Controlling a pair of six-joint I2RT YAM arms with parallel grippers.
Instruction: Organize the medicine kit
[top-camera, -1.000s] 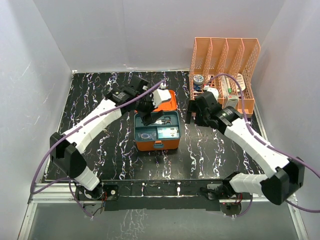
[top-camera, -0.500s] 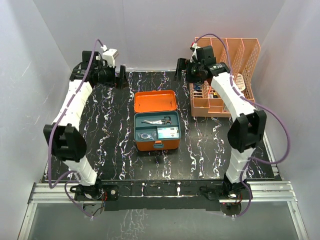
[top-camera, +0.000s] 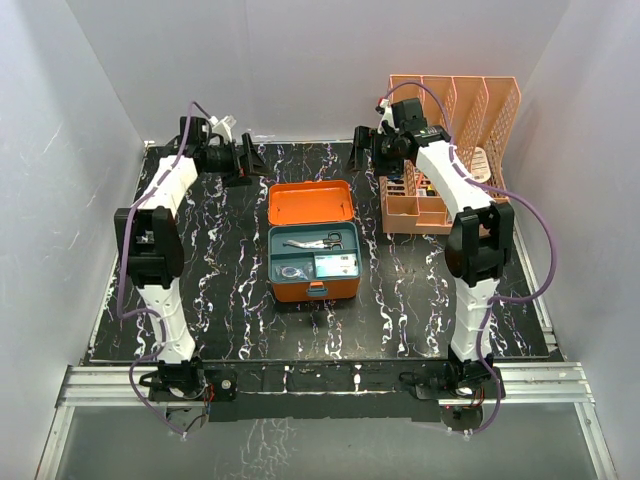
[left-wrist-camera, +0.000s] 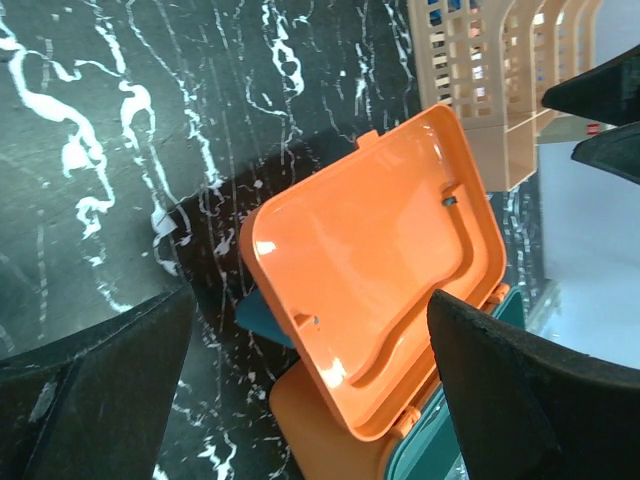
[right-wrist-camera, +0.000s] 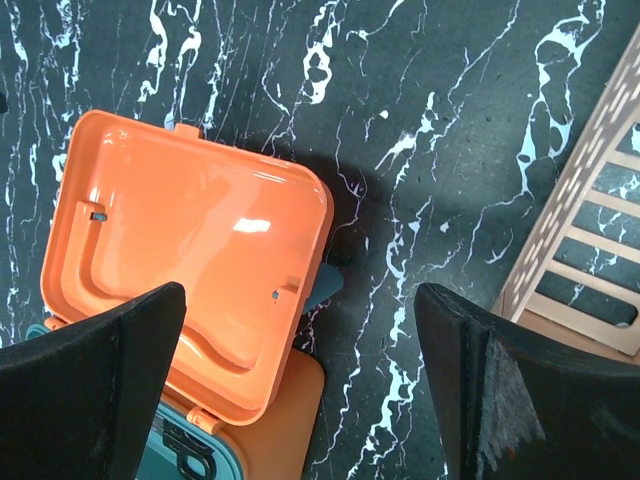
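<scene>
The orange medicine kit (top-camera: 314, 290) stands open in the table's middle, its lid (top-camera: 310, 202) laid back. Its teal tray (top-camera: 278, 248) holds scissors (top-camera: 318, 241), a small coil and a card. My left gripper (top-camera: 250, 160) is raised at the far left, open and empty, well above and behind the kit. My right gripper (top-camera: 362, 150) is raised at the far right beside the organizer, open and empty. The left wrist view shows the lid (left-wrist-camera: 375, 270) between the fingers (left-wrist-camera: 505, 390). The right wrist view shows the lid (right-wrist-camera: 185, 260) and the fingers (right-wrist-camera: 500, 380).
A peach slatted file organizer (top-camera: 450, 110) stands at the back right with several small medicine items in its compartments. White walls close the table on three sides. The organizer's edge shows in the right wrist view (right-wrist-camera: 590, 230).
Both arms have folded back to behind the kit, the left from over it and the right from in front of the organizer, then settled further upright. The kit stays open and unmoved.
</scene>
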